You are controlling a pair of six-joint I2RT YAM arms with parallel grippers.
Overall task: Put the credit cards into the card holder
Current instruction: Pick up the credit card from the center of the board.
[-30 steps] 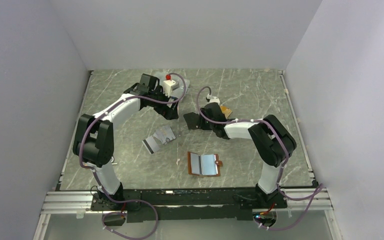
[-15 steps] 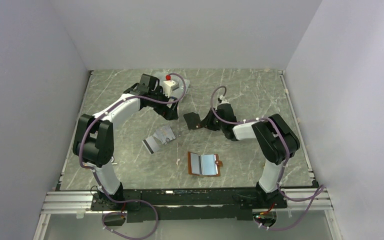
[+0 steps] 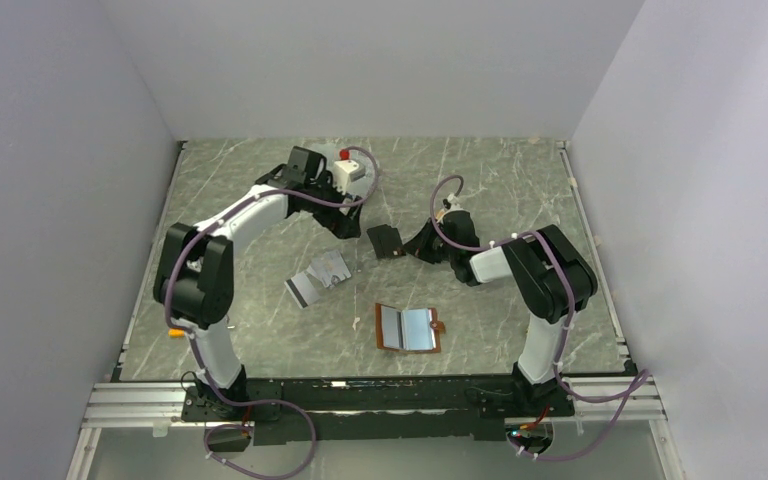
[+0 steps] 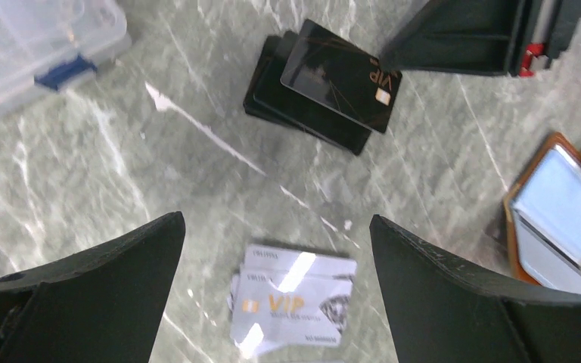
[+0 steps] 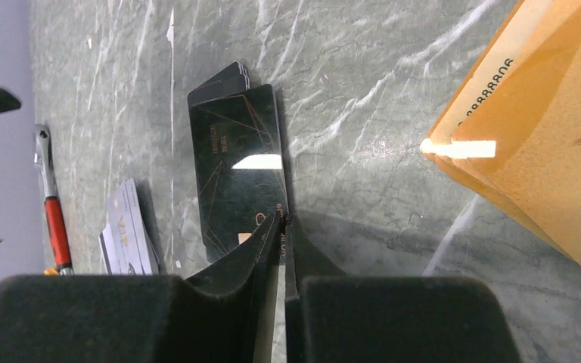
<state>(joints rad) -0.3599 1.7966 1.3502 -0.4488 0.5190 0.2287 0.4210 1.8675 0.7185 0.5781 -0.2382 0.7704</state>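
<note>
Cards (image 3: 320, 272) lie on veined grey tabletop (image 3: 500, 175) between white walls (image 3: 380, 60)

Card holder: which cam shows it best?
Top external: the whole card holder lies open, both silvery sleeves visible. Left wrist catches only part of it, cropped at the right frame edge. Right wrist doesn't show it.

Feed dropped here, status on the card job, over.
Left gripper open above silver cards. Right gripper shut on black card. Card holder open; nothing between.
</note>
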